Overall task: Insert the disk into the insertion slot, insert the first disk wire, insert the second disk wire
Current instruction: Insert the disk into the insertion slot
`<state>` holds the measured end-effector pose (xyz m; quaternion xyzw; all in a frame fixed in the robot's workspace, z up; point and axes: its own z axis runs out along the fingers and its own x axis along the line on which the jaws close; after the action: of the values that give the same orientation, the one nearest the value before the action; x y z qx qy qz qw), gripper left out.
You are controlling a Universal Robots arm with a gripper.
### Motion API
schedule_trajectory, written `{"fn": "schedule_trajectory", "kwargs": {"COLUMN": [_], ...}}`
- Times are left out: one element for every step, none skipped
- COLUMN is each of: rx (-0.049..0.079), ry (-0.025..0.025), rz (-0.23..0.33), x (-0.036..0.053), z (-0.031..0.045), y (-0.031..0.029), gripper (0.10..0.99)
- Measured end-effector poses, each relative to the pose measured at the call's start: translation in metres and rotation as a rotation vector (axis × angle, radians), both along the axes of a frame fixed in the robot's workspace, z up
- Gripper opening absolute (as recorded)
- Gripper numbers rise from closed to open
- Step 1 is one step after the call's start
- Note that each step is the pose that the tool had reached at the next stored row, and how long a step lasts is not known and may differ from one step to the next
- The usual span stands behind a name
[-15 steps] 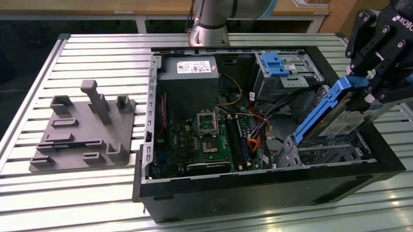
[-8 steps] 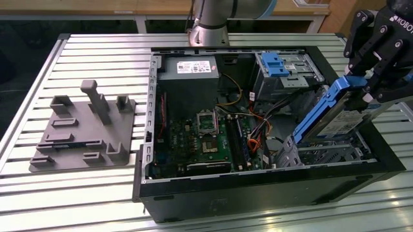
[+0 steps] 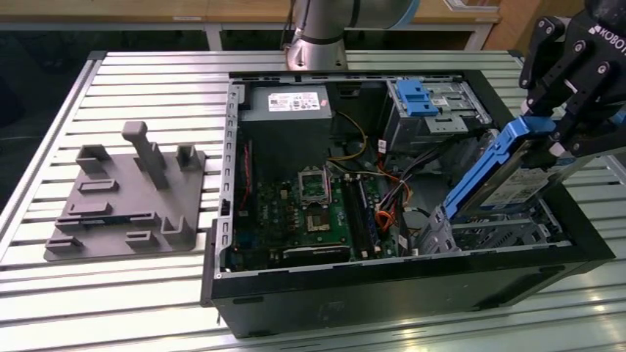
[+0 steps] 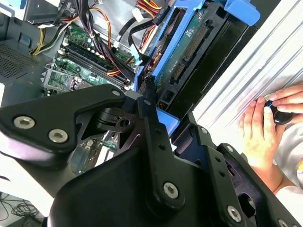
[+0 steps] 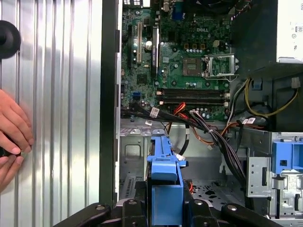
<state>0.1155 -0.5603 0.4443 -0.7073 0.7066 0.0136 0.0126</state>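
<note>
My gripper (image 3: 550, 130) is shut on the upper end of the disk (image 3: 511, 176), a silver drive in a blue caddy. The disk is tilted, with its lower end down inside the open computer case (image 3: 391, 286) at the insertion slot (image 3: 499, 233), the silver cage in the near corner on the exterior view's right. In the first wrist view the caddy's blue edge (image 5: 165, 182) stands between my fingers (image 5: 135, 208), above the slot's perforated floor (image 5: 135, 158). The second wrist view shows the disk's green circuit side (image 4: 189, 45). Loose orange and black wires (image 3: 386, 199) lie beside the slot.
A taller silver cage with a blue latch (image 3: 418, 99) stands at the case's back. The motherboard (image 3: 318, 209) and power supply (image 3: 286, 104) lie inside. A grey fixture (image 3: 127, 202) sits on the slatted table at the exterior view's left. A person's hand (image 5: 12, 135) rests beside the case.
</note>
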Motion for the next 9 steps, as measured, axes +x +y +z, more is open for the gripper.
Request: {"fn": "schedule_trajectory", "kwargs": {"rx": [0.0,0.0,0.0,0.0,0.0,0.0,0.0,0.0,0.0], "ry": [0.0003,0.0005,0.0007,0.0009,0.0012,0.0016,0.0019,0.0022,0.0025], "rz": [0.0,0.0,0.0,0.0,0.0,0.0,0.0,0.0,0.001], "x": [0.0,0.0,0.0,0.0,0.0,0.0,0.0,0.0,0.0], "z": [-0.0003,-0.0005,-0.0009,-0.0012,-0.0016,-0.002,-0.0023,-0.0026,-0.0029], "y": [0.0,0.0,0.0,0.0,0.0,0.0,0.0,0.0,0.0], "gripper": [0.365,0.365,0.365,0.365,0.365,0.365,0.365,0.365,0.365]}}
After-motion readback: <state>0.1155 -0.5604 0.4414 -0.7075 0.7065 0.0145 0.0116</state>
